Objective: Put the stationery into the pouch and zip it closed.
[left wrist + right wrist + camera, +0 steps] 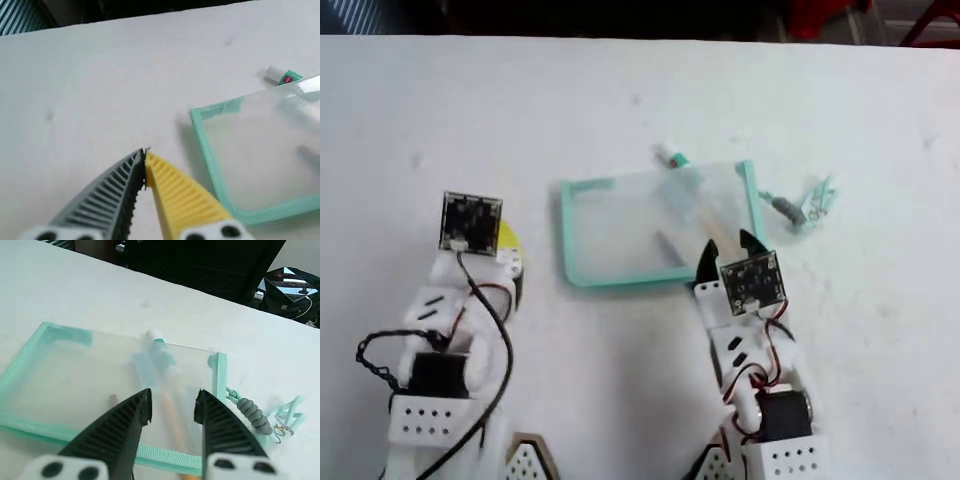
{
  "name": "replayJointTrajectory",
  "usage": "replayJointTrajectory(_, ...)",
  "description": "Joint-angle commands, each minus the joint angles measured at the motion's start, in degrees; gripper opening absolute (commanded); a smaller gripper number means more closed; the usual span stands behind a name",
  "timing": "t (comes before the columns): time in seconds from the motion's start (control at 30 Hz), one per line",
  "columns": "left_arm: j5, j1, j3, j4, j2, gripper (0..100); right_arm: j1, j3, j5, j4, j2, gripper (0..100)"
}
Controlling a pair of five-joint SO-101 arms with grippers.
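My right hand (173,399) hangs empty, a narrow gap between its jaws, just over the near edge of the clear, mint-trimmed pouch (219,371) on the white tabletop (75,295). My left hand (144,153) is pinched closed on nothing, off to the pouch's side and apart from it. Past my right hand, under the pouch, lie a tan pencil (170,412) and a blurred pale blue item (142,367). A white-and-green cap (155,335) shows at its far edge. The grey zip cord (250,412) trails beside the corner.
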Motion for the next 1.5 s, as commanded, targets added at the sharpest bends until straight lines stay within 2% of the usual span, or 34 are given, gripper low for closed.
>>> replayJointTrajectory(0.0,-0.62,1.01,-0.18,-1.58,-2.24,2,0.48,-3.6,0.35,0.84,0.22,14.0)
replayJointTrajectory(0.13,-0.62,1.01,-0.09,-1.58,-2.24,2,0.48,-5.63,0.18,1.89,0.31,14.0)
replayJointTrajectory(0.23,-0.7,1.01,-0.09,-1.58,-2.24,2,-0.04,-15.38,-2.02,7.69,2.68,14.0)
replayJointTrajectory(0.47,-0.7,1.1,1.41,-2.2,-2.15,2,0.4,-32.44,-4.22,9.89,20.97,14.0)
replayJointTrajectory(0.67,-0.62,1.1,0.62,-2.64,-2.15,2,0.57,-38.95,2.37,10.07,35.12,14.0)
replayJointTrajectory(0.8,-0.7,2.68,-5.1,4.48,-2.15,2,3.91,-40.97,6.95,10.07,38.9,14.2)
replayJointTrajectory(0.93,-7.38,4.97,-5.98,4.84,-1.01,2,6.37,-47.91,5.19,16.48,38.73,14.5)
replayJointTrajectory(1.1,-9.76,7.6,-10.73,4.31,13.14,2,4.62,-55.82,6.68,21.93,40.92,14.5)
replayJointTrajectory(1.3,-7.65,7.25,-23.3,8.35,38.37,2,3.91,-65.32,6.59,29.93,48.57,14.5)
replayJointTrajectory(1.37,-5.01,7.34,-25.85,9.67,42.33,2,4.53,-69.54,7.3,32.13,52.18,14.5)
replayJointTrajectory(1.47,-4.31,7.6,-26.2,9.41,42.95,2,6.99,-75.34,12.4,34.59,59.47,14.5)
